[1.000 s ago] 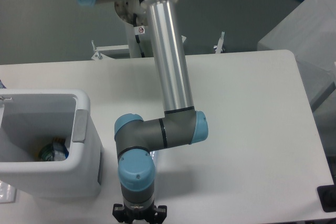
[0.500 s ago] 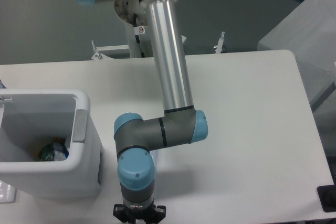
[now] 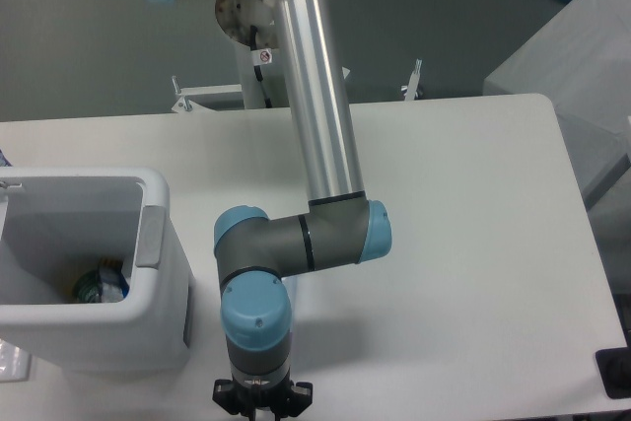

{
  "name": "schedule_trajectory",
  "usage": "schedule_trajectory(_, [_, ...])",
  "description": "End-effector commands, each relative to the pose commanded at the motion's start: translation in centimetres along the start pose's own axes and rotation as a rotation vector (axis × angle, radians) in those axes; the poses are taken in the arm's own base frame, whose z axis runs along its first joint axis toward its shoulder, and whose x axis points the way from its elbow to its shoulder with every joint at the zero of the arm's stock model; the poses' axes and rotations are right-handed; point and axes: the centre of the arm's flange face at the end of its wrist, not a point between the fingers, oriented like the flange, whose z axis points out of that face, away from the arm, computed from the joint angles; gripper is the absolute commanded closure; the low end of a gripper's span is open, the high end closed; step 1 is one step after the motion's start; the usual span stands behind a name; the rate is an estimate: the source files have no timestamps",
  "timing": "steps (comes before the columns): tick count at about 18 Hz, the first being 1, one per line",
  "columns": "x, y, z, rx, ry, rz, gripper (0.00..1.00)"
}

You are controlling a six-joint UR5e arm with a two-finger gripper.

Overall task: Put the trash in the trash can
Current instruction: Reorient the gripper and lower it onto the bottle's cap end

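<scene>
White plastic trash can (image 3: 158, 273) sits at the left edge of the table (image 3: 473, 244), open top facing the camera, with a grey strip on its right-hand rim. Down in its bottom corner lies a small crumpled item (image 3: 101, 283) with blue, green and yellowish colouring (it is too small and shadowed to tell whether it is the bottle, the bag, or something else). No clear bottle or translucent bag can be made out on the tabletop; part of the surface is hidden behind the arm. The UR5e arm (image 3: 315, 105) comes down from the top of the view as a long silver tube, bends at a grey elbow with light-blue caps, and points its wrist straight down near the front edge of the table, just beside the can's right wall but apart from it. The gripper (image 3: 262, 405) is at the very bottom of the picture; only its black upper body and the roots of the fingers show, and the fingertips are cut off by the frame edge. How far the jaws are parted, and whether anything is between them, I cannot tell. A faint bluish-white glint shows on the table just right of the wrist, under the elbow; its nature is unclear.
</scene>
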Motion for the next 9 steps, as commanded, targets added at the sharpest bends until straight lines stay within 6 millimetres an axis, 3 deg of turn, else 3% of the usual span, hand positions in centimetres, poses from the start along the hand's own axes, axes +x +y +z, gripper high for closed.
schedule_trajectory(9, [-3.1,-0.5,-5.4,0.064,-0.021,-0.017,0.68])
